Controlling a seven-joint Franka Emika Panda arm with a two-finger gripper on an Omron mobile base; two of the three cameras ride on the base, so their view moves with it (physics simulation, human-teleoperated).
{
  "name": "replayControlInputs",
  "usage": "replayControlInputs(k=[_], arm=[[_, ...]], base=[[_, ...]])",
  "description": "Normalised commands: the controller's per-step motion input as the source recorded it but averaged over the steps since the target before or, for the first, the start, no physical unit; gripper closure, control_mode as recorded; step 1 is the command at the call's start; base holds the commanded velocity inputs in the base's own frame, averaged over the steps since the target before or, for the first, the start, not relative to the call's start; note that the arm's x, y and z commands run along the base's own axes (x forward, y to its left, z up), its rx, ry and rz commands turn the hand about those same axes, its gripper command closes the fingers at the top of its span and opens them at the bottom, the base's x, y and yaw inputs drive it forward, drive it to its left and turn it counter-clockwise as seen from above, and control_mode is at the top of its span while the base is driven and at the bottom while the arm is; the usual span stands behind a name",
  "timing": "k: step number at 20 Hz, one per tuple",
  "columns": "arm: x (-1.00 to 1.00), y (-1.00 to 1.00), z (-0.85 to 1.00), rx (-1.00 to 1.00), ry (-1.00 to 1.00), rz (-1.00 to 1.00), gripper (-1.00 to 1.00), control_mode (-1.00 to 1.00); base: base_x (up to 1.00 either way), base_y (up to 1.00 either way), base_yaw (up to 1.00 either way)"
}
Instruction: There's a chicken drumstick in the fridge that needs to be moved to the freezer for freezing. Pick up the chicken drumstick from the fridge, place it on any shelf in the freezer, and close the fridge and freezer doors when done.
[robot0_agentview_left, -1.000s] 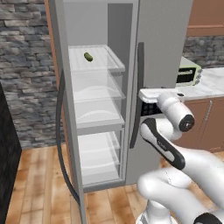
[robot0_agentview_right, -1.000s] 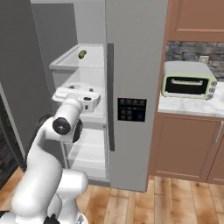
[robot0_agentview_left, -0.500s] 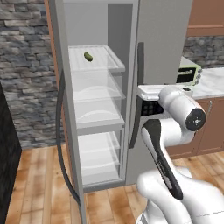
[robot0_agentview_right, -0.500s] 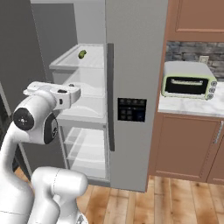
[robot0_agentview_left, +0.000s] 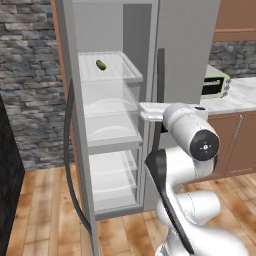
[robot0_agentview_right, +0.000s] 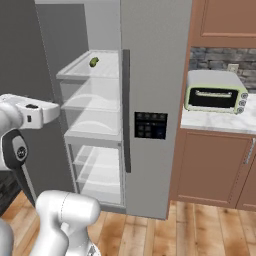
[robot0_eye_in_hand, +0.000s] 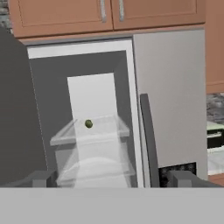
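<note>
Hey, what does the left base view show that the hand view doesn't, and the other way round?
Left base view alone: the wood floor, the stone wall left of the fridge, the open door's curved handle and the lower shelves.

Hand view alone: the wooden cabinets above the fridge and the dark dispenser panel on the closed door.

Both: the open compartment with a small green item on its top shelf, the closed door's vertical handle, and part of the toaster oven at the right.

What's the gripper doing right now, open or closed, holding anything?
Gripper: open and empty, fingertips wide apart, facing the open fridge compartment.
</note>
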Motion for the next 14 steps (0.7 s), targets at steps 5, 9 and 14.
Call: replayControlInputs(k=[5, 9, 14], arm=[[-0.42, 0.72, -0.12, 0.05, 0.0, -0.11, -1.0, -1.0], [-0.2, 0.8, -0.38, 0.04, 0.0, -0.11, -1.0, -1.0], [-0.14, 0.83, -0.54, 0.05, 0.0, -0.1, -1.0, -1.0]], base=[[0.0, 0.0, 0.0], [0.0, 0.0, 0.0], [0.0, 0.0, 0.0]])
